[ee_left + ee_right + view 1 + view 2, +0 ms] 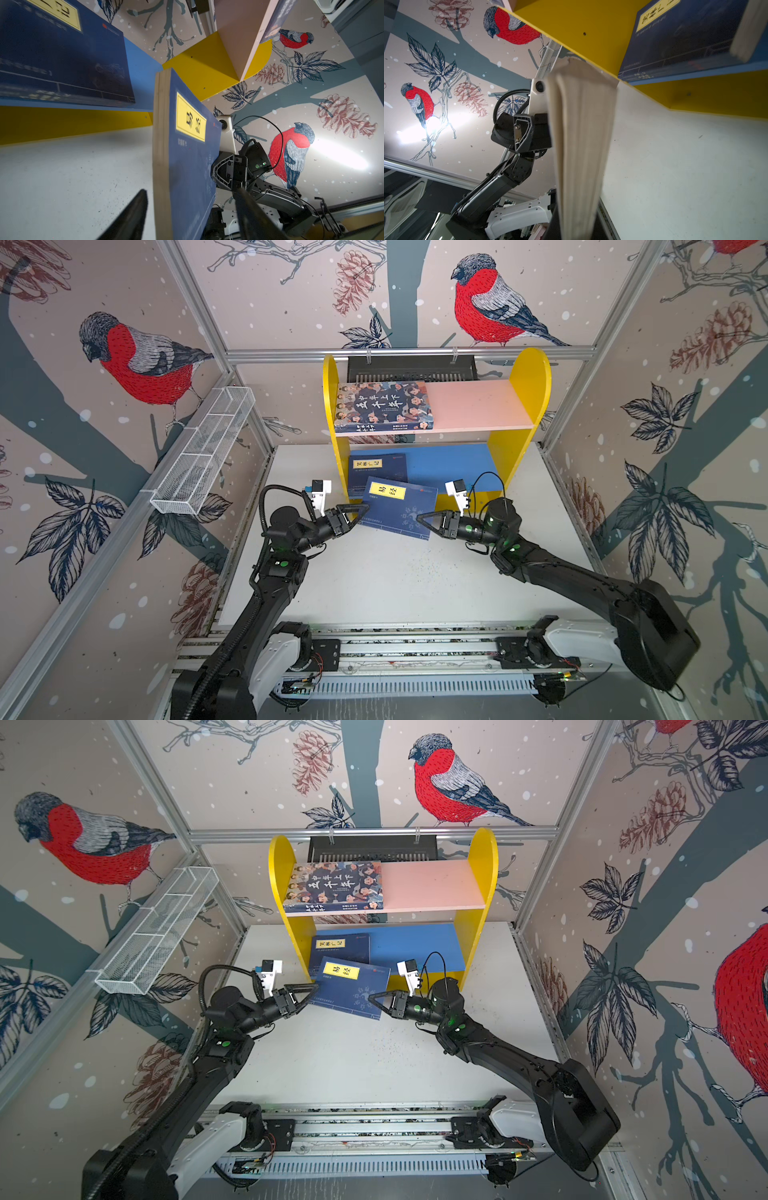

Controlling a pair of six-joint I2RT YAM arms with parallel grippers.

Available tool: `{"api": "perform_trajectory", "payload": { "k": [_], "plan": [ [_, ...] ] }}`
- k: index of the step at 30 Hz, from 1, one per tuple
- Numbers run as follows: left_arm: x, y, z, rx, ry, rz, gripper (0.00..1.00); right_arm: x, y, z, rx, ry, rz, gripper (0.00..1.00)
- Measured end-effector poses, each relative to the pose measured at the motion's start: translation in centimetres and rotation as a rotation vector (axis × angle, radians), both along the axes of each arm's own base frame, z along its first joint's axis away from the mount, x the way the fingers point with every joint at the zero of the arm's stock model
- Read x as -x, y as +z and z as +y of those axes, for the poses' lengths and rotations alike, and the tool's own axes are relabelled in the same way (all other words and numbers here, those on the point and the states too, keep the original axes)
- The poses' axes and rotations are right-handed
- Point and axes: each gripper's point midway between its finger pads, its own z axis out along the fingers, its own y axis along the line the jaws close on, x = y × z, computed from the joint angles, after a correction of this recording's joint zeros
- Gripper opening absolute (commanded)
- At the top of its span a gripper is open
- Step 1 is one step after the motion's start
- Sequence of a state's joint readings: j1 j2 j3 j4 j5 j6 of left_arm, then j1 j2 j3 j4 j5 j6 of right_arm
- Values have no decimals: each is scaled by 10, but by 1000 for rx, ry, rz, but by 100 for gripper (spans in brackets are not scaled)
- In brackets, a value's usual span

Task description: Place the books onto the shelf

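At left, left black end effector [358, 512]: jaws apart, straddling left edge of thick navy paperback bundle [399, 508], no clamp. Bundle has yellow title label on top and layered cream page edges. It is tilted above white bench [395, 580], far corner over blue lower board of yellow-sided shelf [528, 377]. Right black end effector [422, 517]: clamped on bundle's right edge. On shelf: single navy paperback [376, 470] lower left; illustrated-faces book [384, 406] on pink upper board, left.
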State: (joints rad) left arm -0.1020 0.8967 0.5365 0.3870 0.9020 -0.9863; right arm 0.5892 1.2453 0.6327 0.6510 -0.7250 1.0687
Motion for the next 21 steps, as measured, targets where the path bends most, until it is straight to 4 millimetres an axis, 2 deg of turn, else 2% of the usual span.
{"api": "perform_trajectory", "payload": {
  "k": [6, 9, 21],
  "plan": [
    [-12, -1, 30, -89, 132, -20, 94, -45, -3, -25, 64, -40, 2, 1],
    [-7, -3, 29, -105, 115, -21, 93, -64, -10, -30, 97, -23, 20, 1],
    [1, -5, 24, -115, 67, -29, 93, -116, -29, -6, 128, 118, 35, 1]
  ]
}}
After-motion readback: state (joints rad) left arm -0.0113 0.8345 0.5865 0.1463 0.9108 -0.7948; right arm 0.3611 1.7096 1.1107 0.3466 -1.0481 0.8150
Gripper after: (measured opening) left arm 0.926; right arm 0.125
